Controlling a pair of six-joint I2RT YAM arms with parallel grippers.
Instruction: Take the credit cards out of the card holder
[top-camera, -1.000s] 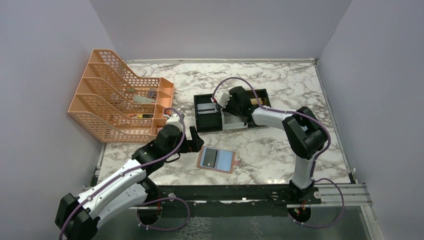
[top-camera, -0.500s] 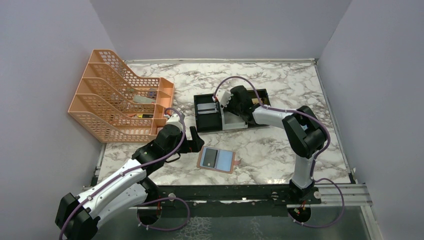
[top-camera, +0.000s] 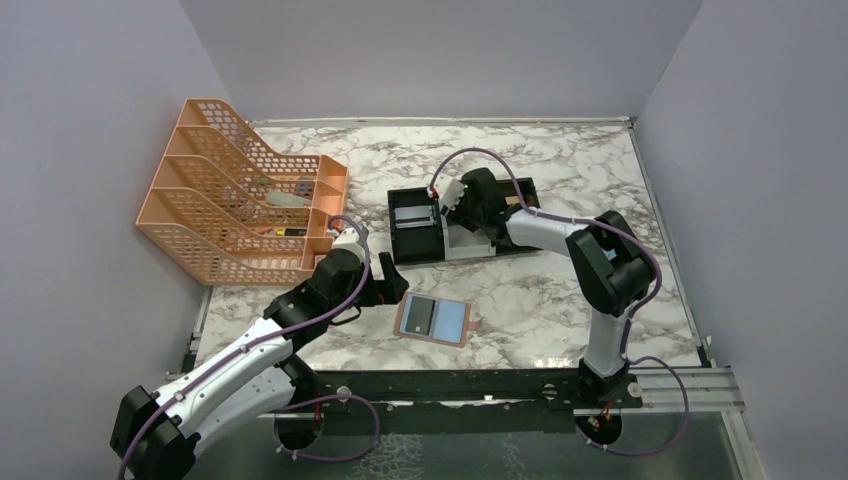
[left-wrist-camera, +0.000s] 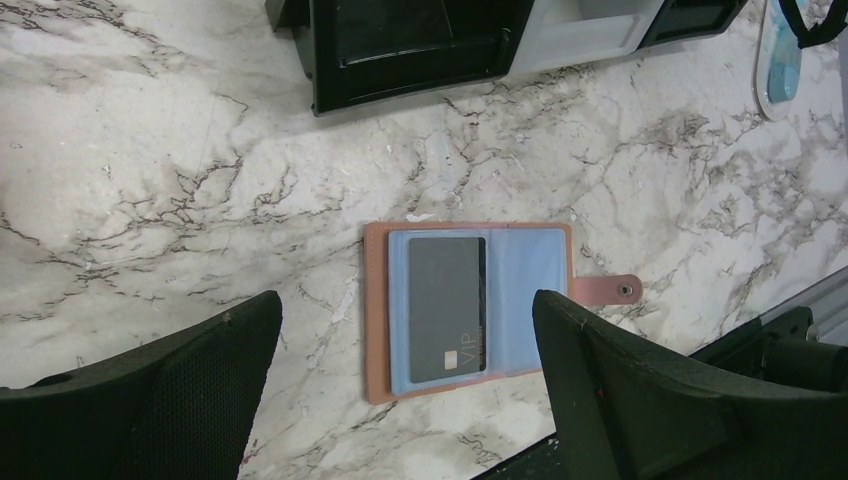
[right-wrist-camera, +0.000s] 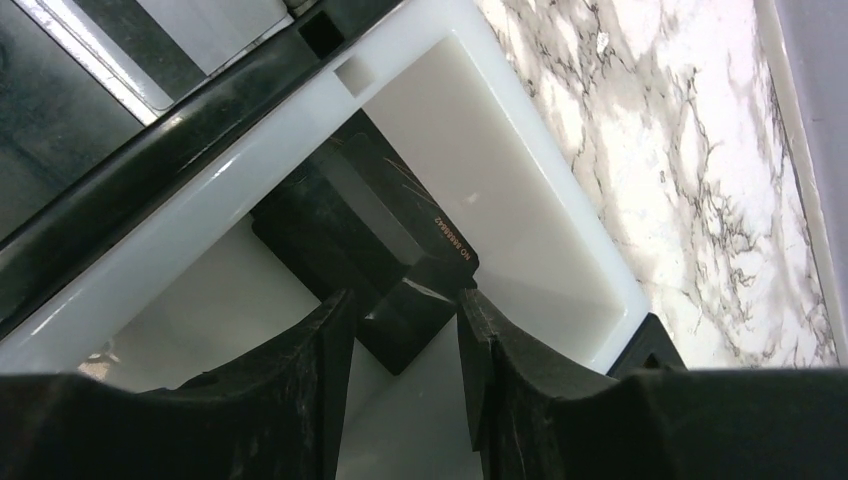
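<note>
The tan card holder (top-camera: 458, 335) lies open on the marble near the front edge, blue lining up. It also shows in the left wrist view (left-wrist-camera: 376, 310), its snap tab to the right. A grey card (left-wrist-camera: 447, 308) marked VIP sits in its left pocket. My left gripper (left-wrist-camera: 405, 300) is open, its fingers wide apart above the holder; in the top view it (top-camera: 392, 283) is just left of the holder. My right gripper (right-wrist-camera: 405, 300) is open low over the tray's white compartment (right-wrist-camera: 530, 190). A black card (right-wrist-camera: 370, 215) lies tilted there, one corner between my fingers.
The black-and-white tray (top-camera: 400, 250) stands behind the holder, with a greyish card (top-camera: 410, 213) in its left black compartment. An orange mesh file rack (top-camera: 230, 200) stands at the back left. Grey walls enclose the table.
My right gripper has shifted slightly back and to the right over the tray. The left arm and the card holder have not moved.
</note>
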